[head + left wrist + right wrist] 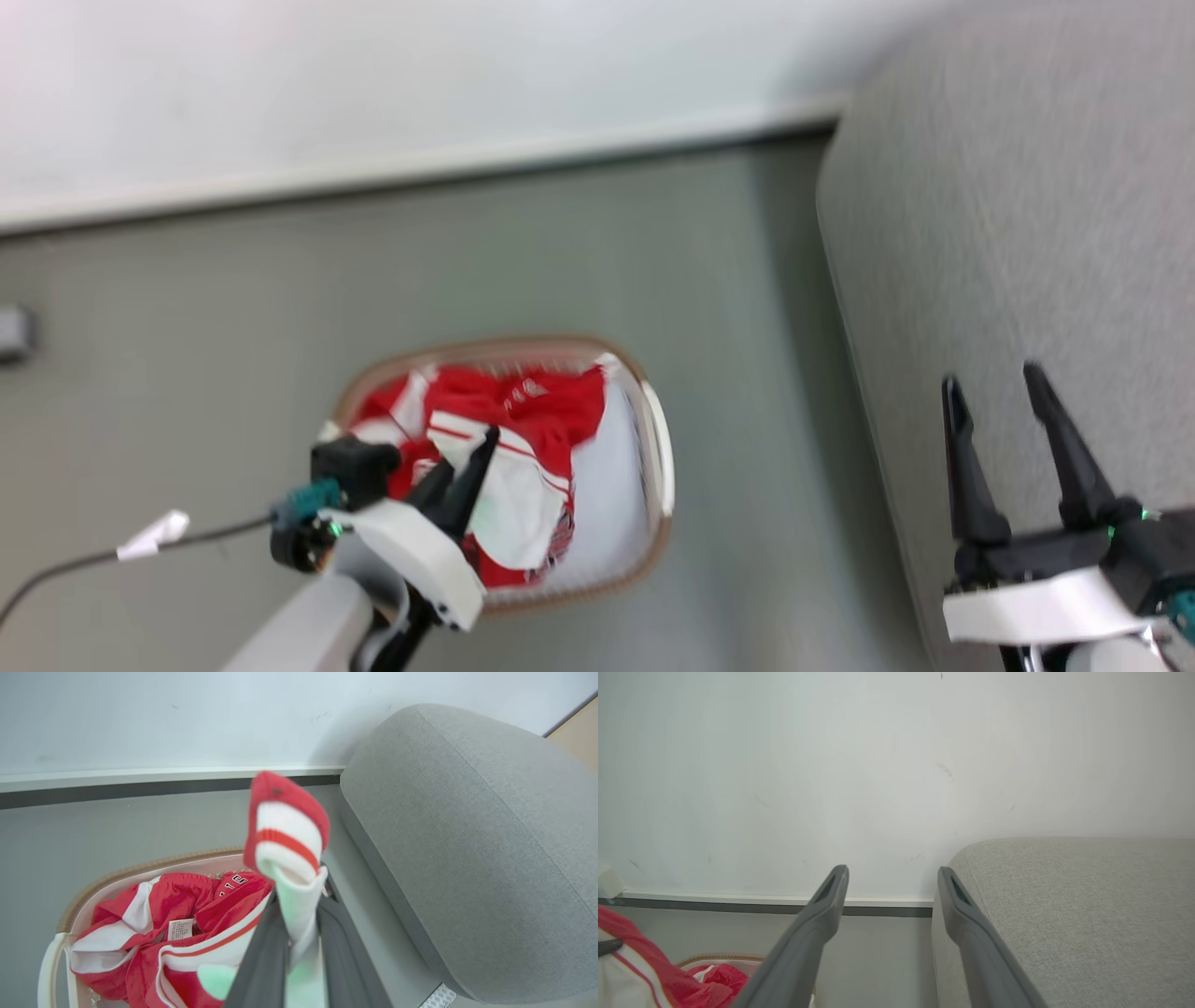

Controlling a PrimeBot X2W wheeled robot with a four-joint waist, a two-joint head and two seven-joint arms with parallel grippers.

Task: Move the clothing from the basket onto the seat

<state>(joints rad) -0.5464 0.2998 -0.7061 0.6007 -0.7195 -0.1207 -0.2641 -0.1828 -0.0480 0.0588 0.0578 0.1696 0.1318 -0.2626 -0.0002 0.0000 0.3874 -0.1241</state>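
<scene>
Garment (287,830) in red and white is pinched by the closed left gripper (299,896) above the basket (140,865); right gripper (991,378) is spread wide, empty, over the sofa (1027,187)

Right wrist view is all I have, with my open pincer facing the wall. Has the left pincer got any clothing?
Observer: Yes. The left pincer is shut on a red-and-white striped garment.
Operator: Is the basket emptied?
Observer: No. The basket holds more red-and-white clothing.
Operator: Where is the seat from there?
Observer: In the head view the seat lies to the basket's right, with a strip of floor between them.
</scene>
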